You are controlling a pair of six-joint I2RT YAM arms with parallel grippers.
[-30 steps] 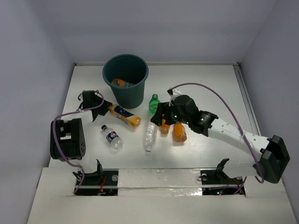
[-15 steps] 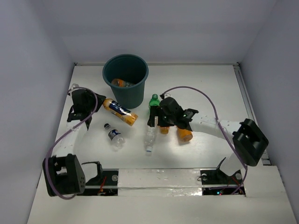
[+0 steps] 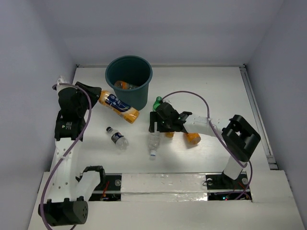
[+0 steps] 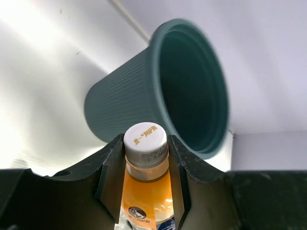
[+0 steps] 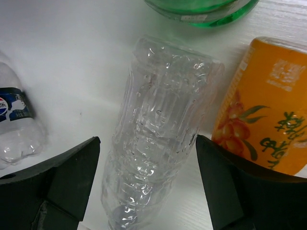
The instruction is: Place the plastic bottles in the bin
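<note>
Step in hand: an orange bottle point(image 3: 117, 106) is being held for delivery to the bin point(image 3: 136, 98), and a second pick is judged to be in preparation
Left jaws: they are being pressed onto the neck of the orange bottle point(image 4: 145, 191), just under its white cap
Held bottle: it is being held slanted just beside the bin's point(image 4: 124, 100) left wall, not yet over the rim
Right jaws: they are being held spread, one to each side of the tall clear bottle point(image 5: 158, 124), with a gap showing on both sides
Tall clear bottle: it point(image 3: 153, 143) is lying on the bench point(image 3: 216, 86), near the middle
Bin contents: another orange bottle point(image 3: 123, 86) is lying inside
Also on the bench: a green bottle point(image 3: 158, 103), a second orange bottle point(image 3: 192, 138) and a short clear bottle point(image 3: 116, 138) are waiting
Next move, left: the held bottle is judged to need lifting over the rim before the jaws are spread
Next move, right: the jaws are judged to need lowering and pressing onto the clear bottle, whose thin wall may buckle or slip
</note>
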